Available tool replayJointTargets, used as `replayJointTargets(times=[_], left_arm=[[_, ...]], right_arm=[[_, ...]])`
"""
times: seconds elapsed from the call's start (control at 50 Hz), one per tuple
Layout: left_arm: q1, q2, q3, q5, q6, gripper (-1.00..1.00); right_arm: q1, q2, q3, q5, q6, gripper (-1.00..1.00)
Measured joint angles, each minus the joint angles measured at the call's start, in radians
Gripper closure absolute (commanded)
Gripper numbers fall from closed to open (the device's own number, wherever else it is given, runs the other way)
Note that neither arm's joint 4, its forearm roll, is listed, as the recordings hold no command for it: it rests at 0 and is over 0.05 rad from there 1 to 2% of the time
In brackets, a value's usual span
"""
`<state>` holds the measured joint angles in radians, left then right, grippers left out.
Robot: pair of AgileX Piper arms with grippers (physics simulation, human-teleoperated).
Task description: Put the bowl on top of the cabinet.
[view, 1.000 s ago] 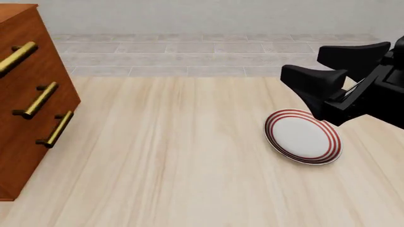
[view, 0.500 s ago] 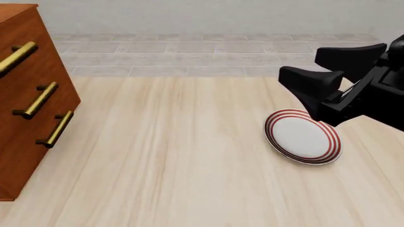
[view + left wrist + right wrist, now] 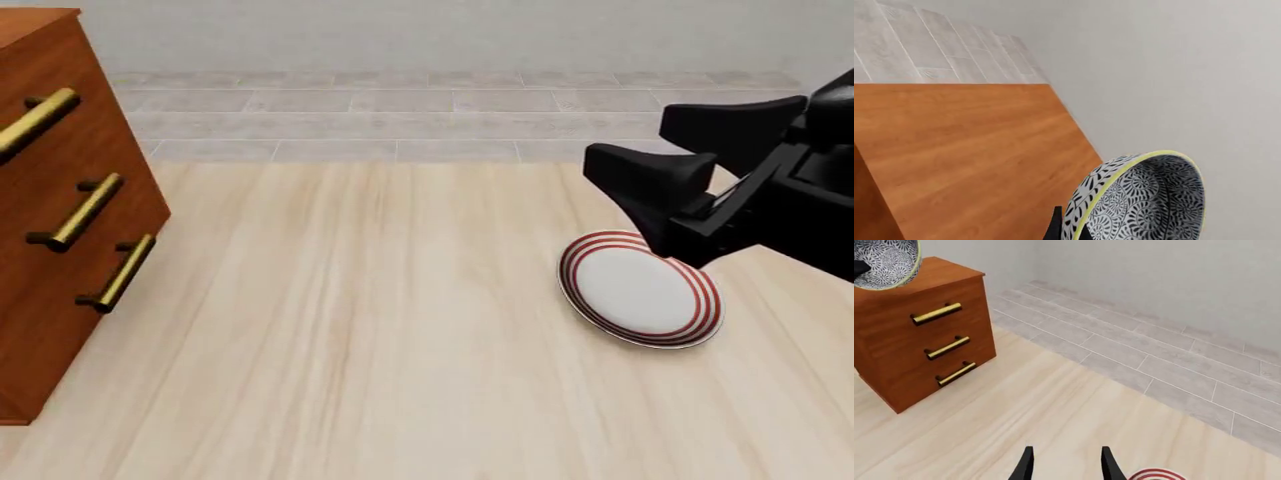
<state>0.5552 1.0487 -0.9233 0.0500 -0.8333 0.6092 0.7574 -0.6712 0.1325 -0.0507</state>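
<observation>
Holding the bowl (image 3: 1137, 200) up over the cabinet (image 3: 974, 150) with my left gripper (image 3: 1066, 231), fingers clamped on its rim. My left wrist view only shows slivers of two dark fingertips (image 3: 1054, 229), one outside the bowl's wall and one inside it, right beside the pale rim. The bowl is tipped up on edge, so I'm looking straight into that busy dark-and-white floral inside. Under it is the cabinet's bare reddish-brown top, and I can't tell whether the bowl touches the wood or hangs just above it.

From the right wrist view the bowl (image 3: 884, 262) sits up at the cabinet's (image 3: 921, 335) top edge, above the three brass handles (image 3: 947, 347), with a bit of dark gripper at its side.

My right gripper (image 3: 687, 160) is well away from all that, jaws spread apart and gripping nothing, hanging over the light wooden table (image 3: 374, 330). Just beside and below it is the white plate (image 3: 641, 290) with red rings, lying flat on the table; one finger overlaps the plate's far rim in the front view.

The cabinet stands at the table's left side, well apart from the plate. Behind the table there's a pale tiled floor (image 3: 441, 115), then a plain grey wall (image 3: 1174, 275).
</observation>
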Motion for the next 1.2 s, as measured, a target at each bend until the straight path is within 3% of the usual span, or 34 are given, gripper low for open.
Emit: replayJointTargets(times=[0.42, 0.44, 0.86, 1.2], left_arm=[[0.009, 0.028, 0.016, -0.058, -0.028, 1.00], [0.009, 0.027, 0.018, -0.060, -0.030, -1.00], [0.014, 0.010, 0.030, -0.085, -0.048, -1.00], [0.002, -0.091, 0.017, -0.028, -0.019, -1.00]], right_arm=[[-0.001, 0.009, 0.002, -0.006, 0.001, -1.00], [-0.001, 0.009, 0.002, -0.006, 0.001, -1.00], [0.001, 0.004, 0.001, -0.001, 0.000, -1.00], [0.004, -0.003, 0.000, 0.006, -0.003, -1.00]])
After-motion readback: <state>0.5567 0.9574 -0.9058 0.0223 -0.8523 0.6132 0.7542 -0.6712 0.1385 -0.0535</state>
